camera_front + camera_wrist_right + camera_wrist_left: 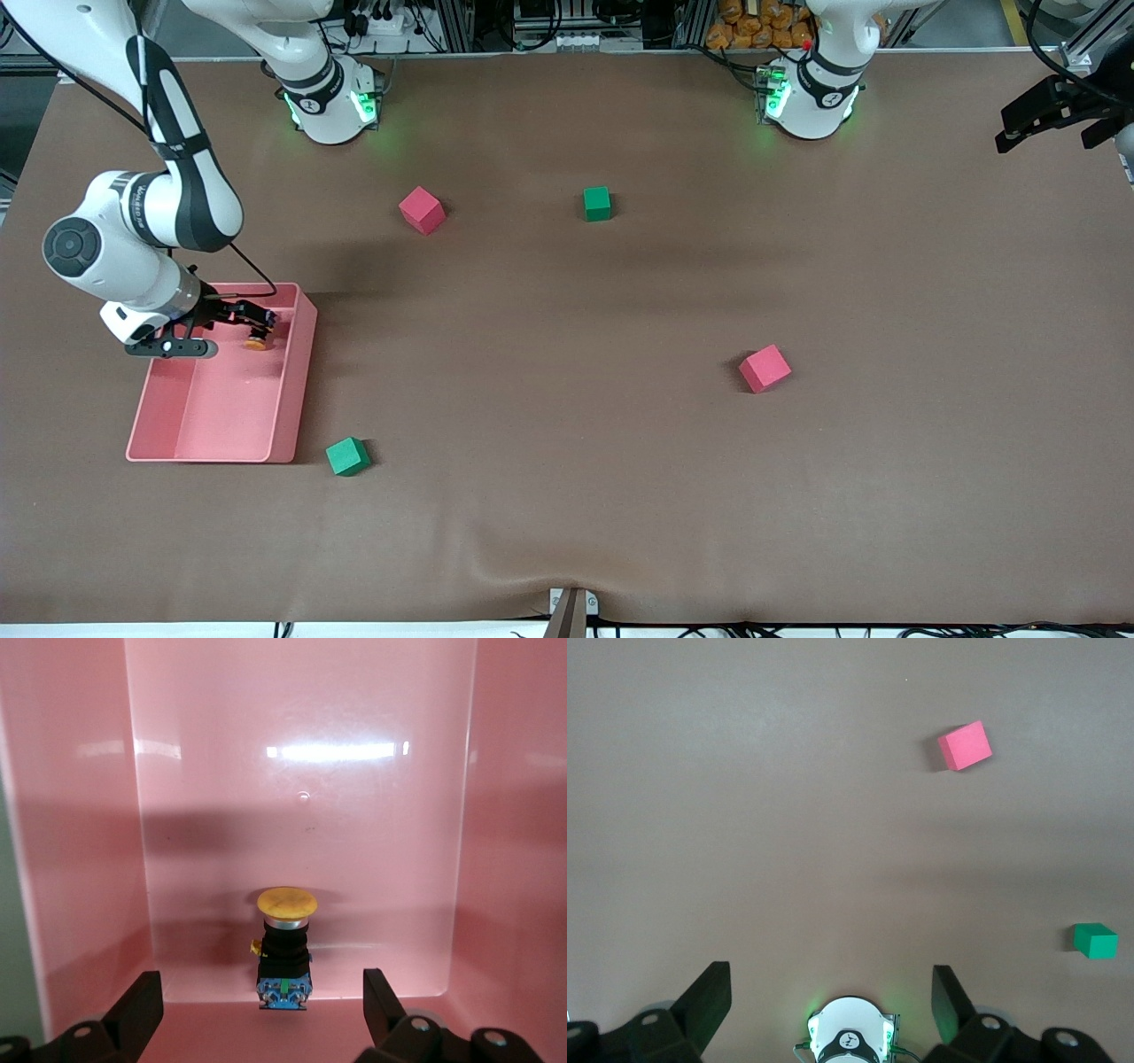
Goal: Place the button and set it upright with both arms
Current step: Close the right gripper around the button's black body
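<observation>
Table [567, 496]: a brown surface is shown filling the front view.

Tray [292, 381]: a pink rectangular tray is set at the middle left of the front view, at the right arm's end of the table. Its walls fill the right wrist view.

Button [257, 341]: the orange-capped, black-bodied button [285, 948] is found inside the tray, at the end of it farther from the front camera. In the right wrist view it is seen lying on the tray floor close to a wall, cap pointing away from the wall.

Right gripper [262, 321]: it is lowered into the tray just over the button. Its fingers are spread wide, one to each side of the button in the wrist view, and nothing is gripped.

Left gripper [1032, 115]: it is held in the air at the upper right of the front view, over the table's edge at the left arm's end, and waits there. Its fingers are spread wide and nothing is held between them.

Red cubes: one [422, 210] is placed in the upper middle of the front view, one [765, 368] at the middle right.

Green cubes: one [597, 203] is placed beside the upper red cube, toward the left arm's end; one [347, 456] is placed just beside the tray's lower corner.
</observation>
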